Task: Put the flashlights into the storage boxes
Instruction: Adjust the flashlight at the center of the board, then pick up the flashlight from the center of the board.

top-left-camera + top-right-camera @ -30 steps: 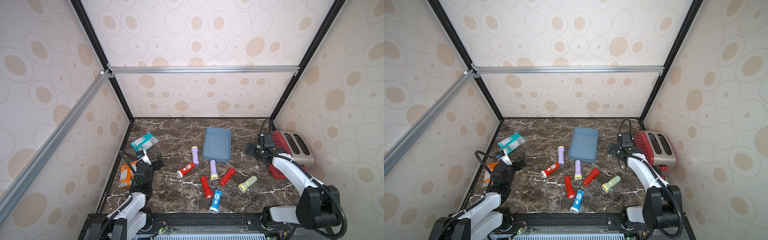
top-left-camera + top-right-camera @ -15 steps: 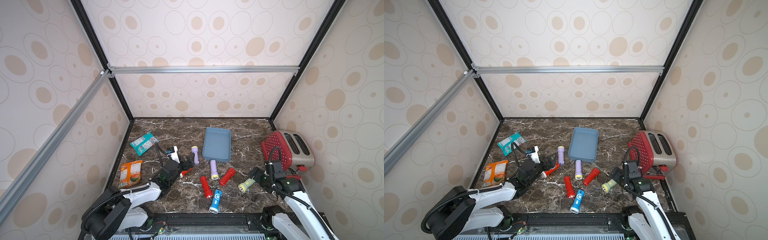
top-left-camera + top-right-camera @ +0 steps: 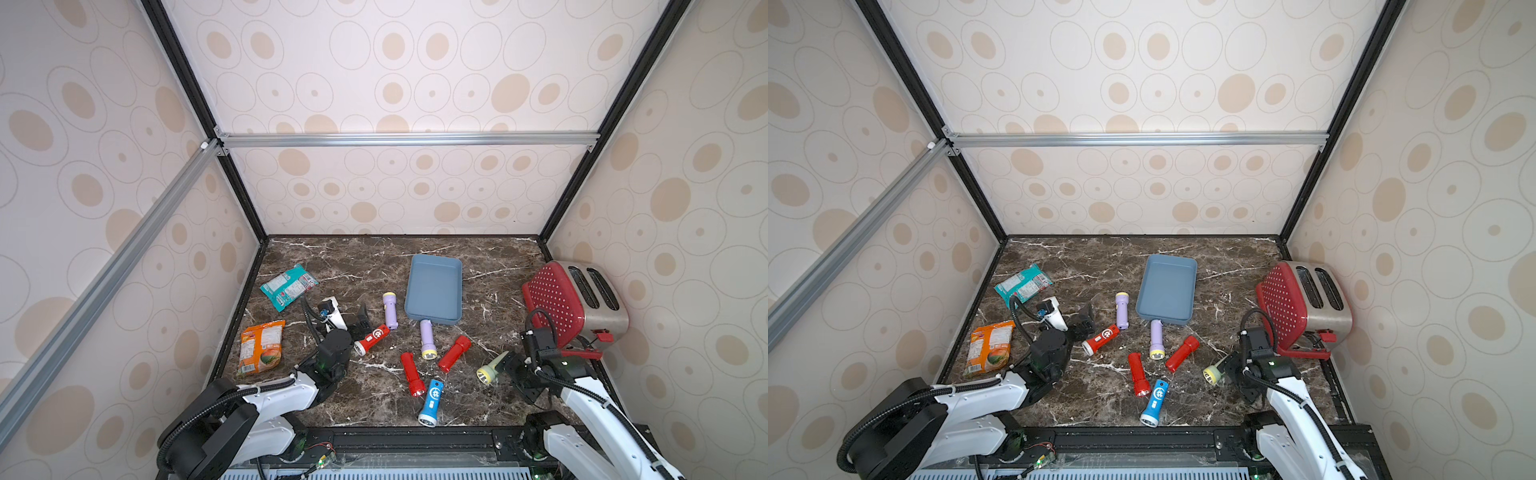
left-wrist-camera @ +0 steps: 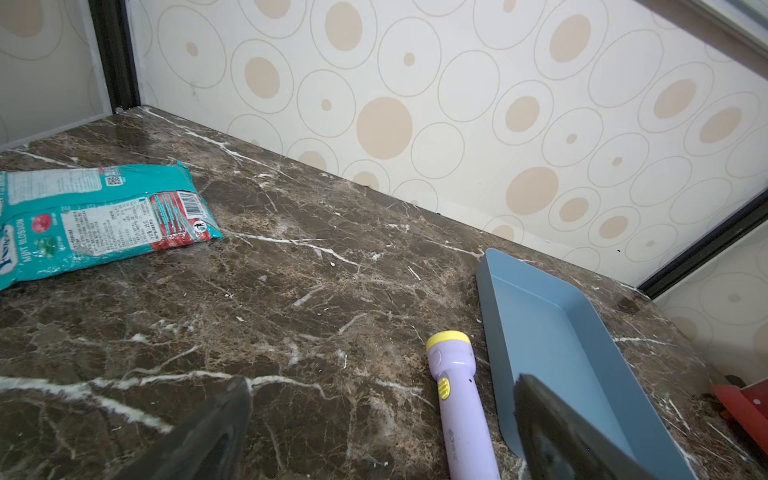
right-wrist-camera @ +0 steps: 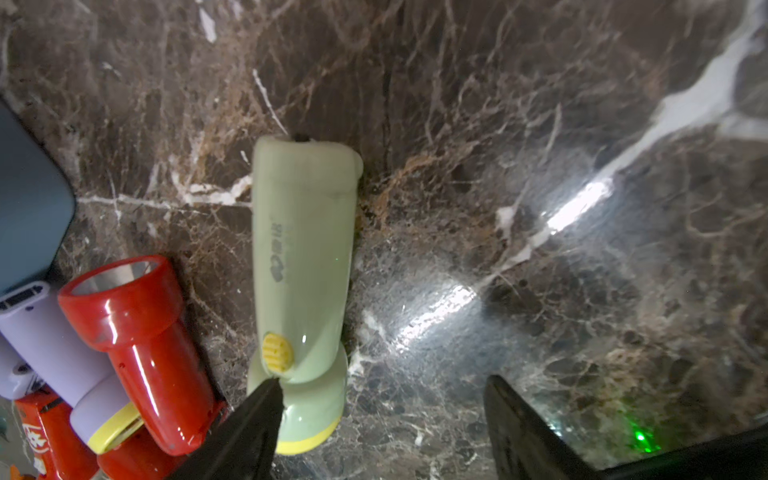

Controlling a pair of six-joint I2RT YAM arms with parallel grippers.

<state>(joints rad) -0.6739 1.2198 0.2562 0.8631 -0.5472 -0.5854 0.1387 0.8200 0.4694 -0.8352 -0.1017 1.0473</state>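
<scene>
Right fingers [image 5: 519, 436] now at green flashlight [image 5: 303, 257]

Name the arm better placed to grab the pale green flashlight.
Right. The right pincer hangs open beside the pale green flashlight; the left pincer sits across the table by a lilac flashlight.

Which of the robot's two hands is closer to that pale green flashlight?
Right. The right hand sits right at the pale green flashlight, one finger by its head. The left hand is far off on the other side, beside a red flashlight.
</scene>
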